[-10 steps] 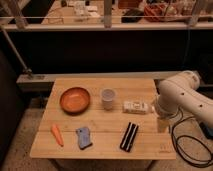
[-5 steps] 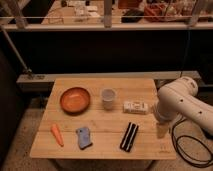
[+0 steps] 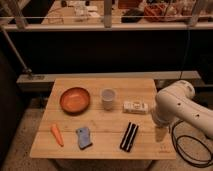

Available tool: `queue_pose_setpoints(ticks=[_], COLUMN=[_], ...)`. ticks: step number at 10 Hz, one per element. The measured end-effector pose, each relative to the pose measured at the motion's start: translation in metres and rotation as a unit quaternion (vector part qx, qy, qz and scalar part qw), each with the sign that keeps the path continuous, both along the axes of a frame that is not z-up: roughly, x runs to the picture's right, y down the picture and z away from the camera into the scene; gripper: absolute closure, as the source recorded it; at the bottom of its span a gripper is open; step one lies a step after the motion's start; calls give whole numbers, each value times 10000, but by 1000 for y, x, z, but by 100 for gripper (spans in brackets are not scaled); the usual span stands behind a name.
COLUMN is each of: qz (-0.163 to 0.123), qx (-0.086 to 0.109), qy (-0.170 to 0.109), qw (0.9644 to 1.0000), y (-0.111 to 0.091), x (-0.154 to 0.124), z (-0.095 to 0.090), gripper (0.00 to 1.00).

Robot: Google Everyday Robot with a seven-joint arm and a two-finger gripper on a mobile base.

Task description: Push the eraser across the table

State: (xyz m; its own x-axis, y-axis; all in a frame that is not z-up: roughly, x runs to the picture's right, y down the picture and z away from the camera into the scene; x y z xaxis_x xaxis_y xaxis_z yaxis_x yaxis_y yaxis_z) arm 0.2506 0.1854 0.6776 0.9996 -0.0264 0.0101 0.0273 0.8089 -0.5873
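The eraser, a flat black block with a pale stripe, lies on the light wooden table near the front edge, right of the middle. My white arm reaches in from the right. My gripper hangs below it over the table's right side. It is a short way right of the eraser and apart from it.
An orange bowl, a white cup and a white printed box stand across the middle. A carrot and a blue-grey spongy block lie at the front left. A black cable loops on the floor at the right.
My arm has swung lower and a little left, bringing the gripper down over the table's right side. The eraser and the other objects have not moved.
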Motion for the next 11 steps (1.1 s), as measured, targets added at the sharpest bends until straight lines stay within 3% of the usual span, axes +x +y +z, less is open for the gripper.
queue_pose_setpoints(ticks=[11], qz=[-11], qx=[-185], qy=[-109], qw=[9998], y=[26], x=[-6], z=[7], gripper=[20])
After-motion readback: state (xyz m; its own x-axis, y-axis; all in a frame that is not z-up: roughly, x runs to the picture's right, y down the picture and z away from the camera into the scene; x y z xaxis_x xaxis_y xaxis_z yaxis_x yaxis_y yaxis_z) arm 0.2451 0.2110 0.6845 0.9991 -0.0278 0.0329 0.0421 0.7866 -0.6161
